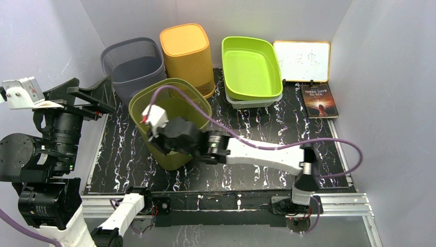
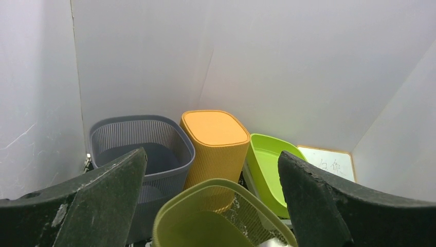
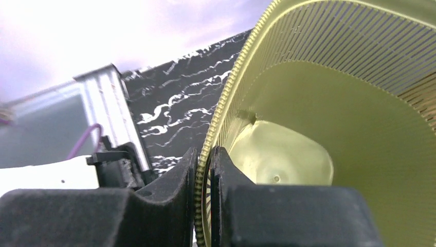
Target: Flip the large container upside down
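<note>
Olive container [image 1: 175, 105], upright at the front left of the table [image 1: 267, 123], has its thin rim pinched by the right gripper [image 3: 204, 164], left gripper [image 2: 211, 175] spread wide, so tipping could twist it loose.

grey basket [image 1: 131, 64], orange bin [image 1: 187, 56] behind olive container [image 1: 136, 105]

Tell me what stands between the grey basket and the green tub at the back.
The orange bin, closed end up; the top view shows it.

Right tool [image 3: 204, 159] pinches closed far forward-left; left tool [image 2: 210, 167] gapes wide, raised high.
</note>
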Controlling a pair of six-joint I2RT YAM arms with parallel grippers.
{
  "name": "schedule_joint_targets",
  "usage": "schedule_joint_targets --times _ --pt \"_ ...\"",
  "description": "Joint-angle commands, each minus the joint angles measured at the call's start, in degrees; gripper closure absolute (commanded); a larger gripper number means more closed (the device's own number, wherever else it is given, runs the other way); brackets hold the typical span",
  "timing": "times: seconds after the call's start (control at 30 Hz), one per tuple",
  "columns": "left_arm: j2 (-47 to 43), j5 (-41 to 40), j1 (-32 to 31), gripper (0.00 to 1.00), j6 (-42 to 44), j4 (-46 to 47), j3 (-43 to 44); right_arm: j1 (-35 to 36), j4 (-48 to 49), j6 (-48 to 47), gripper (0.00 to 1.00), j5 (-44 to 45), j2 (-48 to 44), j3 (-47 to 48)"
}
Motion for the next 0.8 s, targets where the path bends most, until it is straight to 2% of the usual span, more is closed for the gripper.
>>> schedule_joint_targets --times 0.0,0.2,0.33,0.5,0.77 --pt "0.63 0.09 0.21 0.02 -0.33 0.89 2.67 -3.32 28.09 16.07 1.00 -5.26 -17.24 -12.71" --pt "1.41 0.85 0.21 0.02 -0.86 0.13 4.83 -8.17 50.47 28.71 1.00 -1.02 -30.23 -34.83" --pt "1.74 1.32 0.21 0.02 -0.92 -0.39 6.03 -9.73 58.81 33.99 1.00 4.14 -34.99 -45.68" --pt "1.76 1.72 0.21 0.02 -0.92 -0.60 5.83 -11.15 60.22 38.72 1.00 11.69 -40.19 -55.34" --pt "1.45 2.35 0.21 0.02 -1.07 -0.28 3.40 -16.48 59.88 50.13 1.00 11.36 -45.02 -69.40"
